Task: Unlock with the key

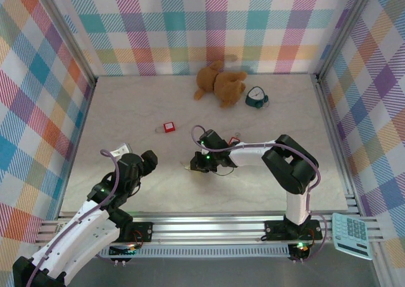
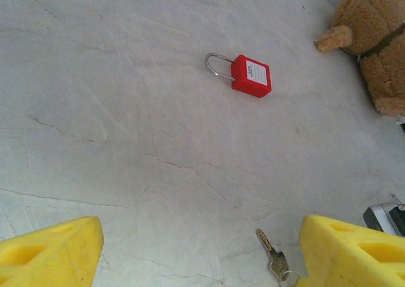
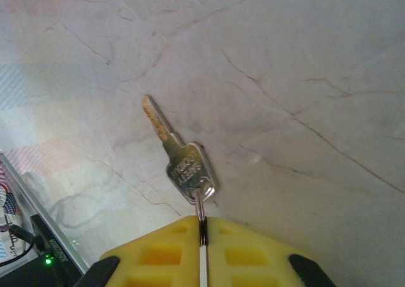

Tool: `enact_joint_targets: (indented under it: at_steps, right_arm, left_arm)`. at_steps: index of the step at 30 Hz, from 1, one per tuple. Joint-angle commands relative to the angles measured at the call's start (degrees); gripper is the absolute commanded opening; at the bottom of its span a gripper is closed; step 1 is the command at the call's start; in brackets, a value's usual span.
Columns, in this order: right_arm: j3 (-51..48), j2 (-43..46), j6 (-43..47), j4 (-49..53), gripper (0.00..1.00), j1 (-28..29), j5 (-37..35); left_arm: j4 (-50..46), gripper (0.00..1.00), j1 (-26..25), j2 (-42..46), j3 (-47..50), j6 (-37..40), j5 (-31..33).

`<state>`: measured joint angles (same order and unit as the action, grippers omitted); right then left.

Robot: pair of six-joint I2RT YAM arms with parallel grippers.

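Jaws of the right gripper (image 3: 202,227) are clenched at the bottom centre of the right wrist view, pinching the thin wire ring (image 3: 200,206) of the key (image 3: 183,170). Its silvery head and blade stretch over the pale table (image 3: 304,59) toward the upper left of that frame; whether the key touches the surface I cannot tell. In the top view this gripper (image 1: 197,163) sits just below the middle of the frame. The left gripper (image 2: 199,252) is spread wide, gripping nothing, its yellow fingers (image 2: 50,252) at the two lower corners of the left wrist view, and the key (image 2: 272,255) shows just beside the lower-right finger. Farther out, a red padlock (image 2: 251,76) lies flat above centre, shackle pointing left, well apart from both grippers. A brown teddy bear (image 2: 376,40) lies in the upper right corner.
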<state>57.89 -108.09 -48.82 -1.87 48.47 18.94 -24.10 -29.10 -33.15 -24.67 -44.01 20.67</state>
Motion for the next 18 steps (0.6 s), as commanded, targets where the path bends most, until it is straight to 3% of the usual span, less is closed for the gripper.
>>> enact_joint_targets:
  at_steps: [1,6,12,18]
  right_arm:
    - [2.05,0.01,2.13,1.34,0.07,0.32,-0.08]
    - [4.16,1.89,6.12,5.80,0.03,0.38,-1.72]
    - [7.23,6.46,11.95,14.82,0.03,0.40,-7.00]
    - [10.16,11.65,16.69,22.53,0.02,0.42,-12.13]
  left_arm:
    - [-1.51,0.81,0.45,0.45,-0.99,1.10,0.78]
    - [-0.75,0.81,0.45,-0.01,-1.00,1.89,0.50]
    - [7.66,0.73,0.34,-3.66,-1.45,8.63,-8.04]
    - [14.49,0.70,-2.97,-8.10,-2.36,13.23,-6.99]
